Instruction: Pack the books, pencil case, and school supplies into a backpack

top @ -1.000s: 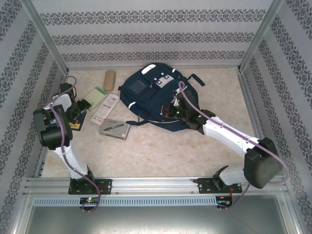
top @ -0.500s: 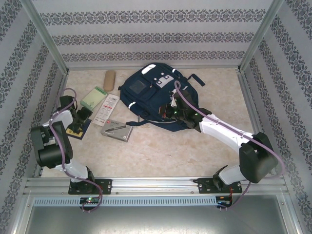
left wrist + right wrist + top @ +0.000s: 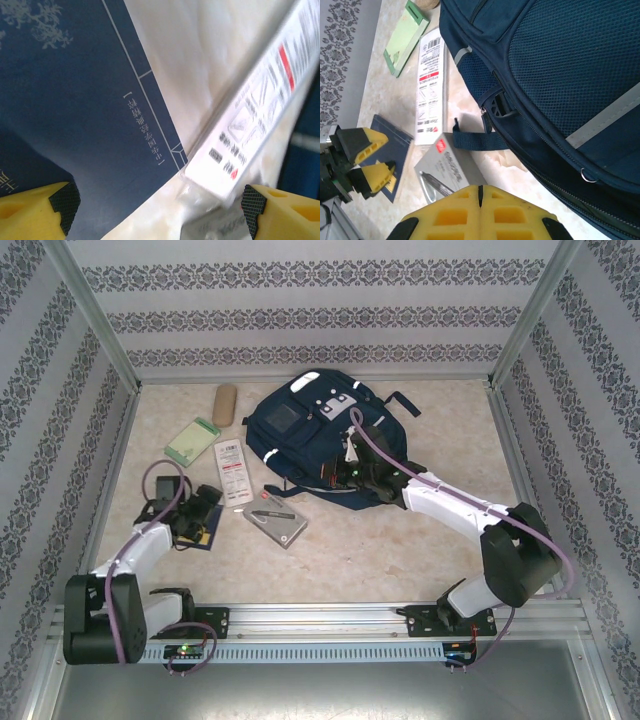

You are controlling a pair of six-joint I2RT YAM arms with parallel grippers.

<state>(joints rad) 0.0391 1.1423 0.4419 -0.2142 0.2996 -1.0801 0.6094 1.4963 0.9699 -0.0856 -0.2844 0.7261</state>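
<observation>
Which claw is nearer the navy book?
Left. The left claw stands open over the navy book's edge; the right claw, shut, is far off by the backpack.

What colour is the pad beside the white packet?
The pad is pale green, clearest in the right wrist view.

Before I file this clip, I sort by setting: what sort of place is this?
Most likely a staged robot test booth, not a home: patterned walls on metal posts, a marble-look table, left arm and right arm bolted to a rail.
</observation>
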